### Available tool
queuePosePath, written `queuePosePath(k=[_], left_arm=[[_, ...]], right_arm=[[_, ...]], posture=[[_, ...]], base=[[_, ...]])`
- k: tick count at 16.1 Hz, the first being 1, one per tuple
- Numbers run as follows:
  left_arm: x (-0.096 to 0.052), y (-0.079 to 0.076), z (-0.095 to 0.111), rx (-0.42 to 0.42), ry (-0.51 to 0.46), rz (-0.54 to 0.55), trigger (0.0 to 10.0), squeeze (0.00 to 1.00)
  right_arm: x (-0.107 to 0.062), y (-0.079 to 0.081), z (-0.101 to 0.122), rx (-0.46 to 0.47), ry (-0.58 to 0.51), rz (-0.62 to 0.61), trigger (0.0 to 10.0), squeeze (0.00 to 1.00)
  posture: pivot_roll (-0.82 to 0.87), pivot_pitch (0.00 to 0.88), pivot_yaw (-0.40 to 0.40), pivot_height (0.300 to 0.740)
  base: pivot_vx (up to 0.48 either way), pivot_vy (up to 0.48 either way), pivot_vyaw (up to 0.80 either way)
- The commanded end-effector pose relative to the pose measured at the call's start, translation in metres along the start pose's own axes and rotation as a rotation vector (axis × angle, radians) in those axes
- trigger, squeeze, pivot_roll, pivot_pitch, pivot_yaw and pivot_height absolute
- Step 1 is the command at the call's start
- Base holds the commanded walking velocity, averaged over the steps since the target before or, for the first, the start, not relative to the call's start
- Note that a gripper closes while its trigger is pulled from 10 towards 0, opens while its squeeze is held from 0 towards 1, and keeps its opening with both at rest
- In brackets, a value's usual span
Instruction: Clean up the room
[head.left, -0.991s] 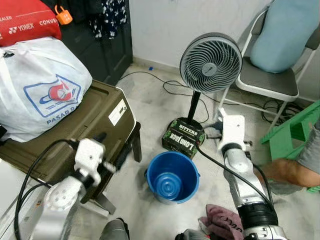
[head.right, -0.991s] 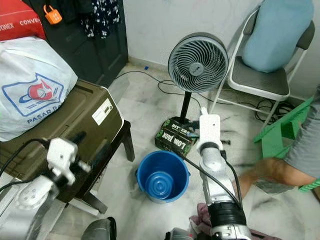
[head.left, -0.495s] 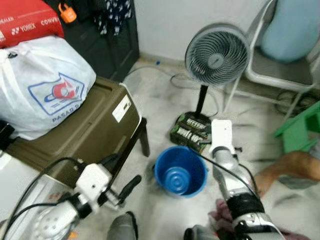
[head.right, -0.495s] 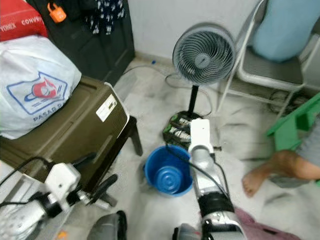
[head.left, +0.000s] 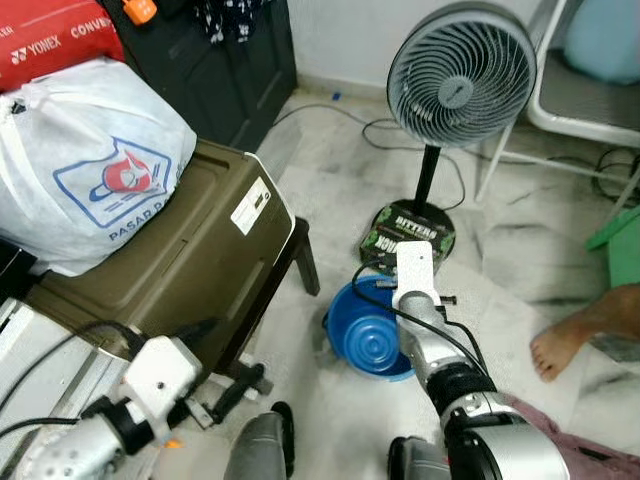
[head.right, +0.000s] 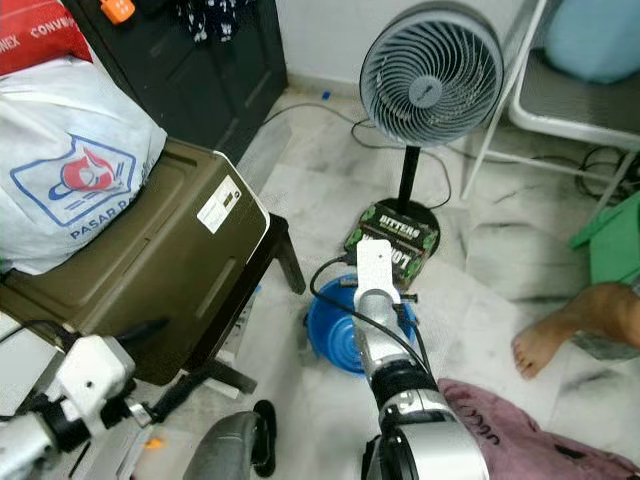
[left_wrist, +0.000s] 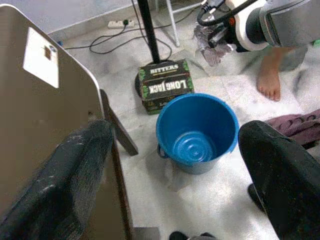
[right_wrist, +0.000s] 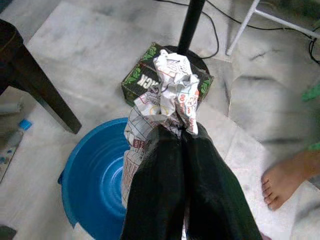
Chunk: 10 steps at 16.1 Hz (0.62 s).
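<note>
Currently holding crumpled paper (right_wrist: 167, 95) pinched in right gripper (right_wrist: 181, 131) above blue bucket (head.left: 368, 333); left gripper (left_wrist: 170, 165) gaping empty nearby. Flanking: olive trunk (head.left: 180, 260) left, fan (head.left: 460, 75) beyond, bare foot (head.left: 570, 340) right.

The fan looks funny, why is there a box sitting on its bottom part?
It does look odd: a green and black carton lies on the fan's round base against the pole, maybe as a weight. Also out of place: a dark pink cloth heaped on the floor, and crumpled paper pinched in the right gripper above the blue bucket.
</note>
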<state>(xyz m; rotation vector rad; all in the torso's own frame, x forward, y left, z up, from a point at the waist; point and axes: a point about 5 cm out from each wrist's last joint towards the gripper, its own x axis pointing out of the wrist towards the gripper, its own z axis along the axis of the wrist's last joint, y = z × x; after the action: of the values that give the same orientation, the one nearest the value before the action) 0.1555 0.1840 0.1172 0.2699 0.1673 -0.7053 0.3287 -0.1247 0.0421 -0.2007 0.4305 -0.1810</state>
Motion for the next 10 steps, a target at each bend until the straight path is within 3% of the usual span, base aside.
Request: queuePosePath(k=[1,5,10], left_arm=[[-0.0056,0.0013,0.0,-0.009,0.021,0.003,10.0,0.0],[-0.0087,0.0002,0.0018,-0.013,0.034,0.007,10.0,0.0],[-0.0071,0.0027,0.002,-0.014,0.035,0.007,10.0,0.0]], right_arm=[[-0.0003,0.0054,0.0001,0.019,0.009,-0.004,10.0,0.0],[0.0028,-0.0013,0.0008,0.049,0.009,-0.078,10.0,0.0],[0.0046,-0.0002,0.0074,0.067,-0.015,-0.078,10.0,0.0]], posture=[[0.32,0.266,0.143,0.74],[0.32,0.264,0.143,0.74],[0.32,0.259,0.146,0.74]], base=[[0.0,0.0,0.0],[0.0,0.0,0.0],[0.0,0.0,0.0]])
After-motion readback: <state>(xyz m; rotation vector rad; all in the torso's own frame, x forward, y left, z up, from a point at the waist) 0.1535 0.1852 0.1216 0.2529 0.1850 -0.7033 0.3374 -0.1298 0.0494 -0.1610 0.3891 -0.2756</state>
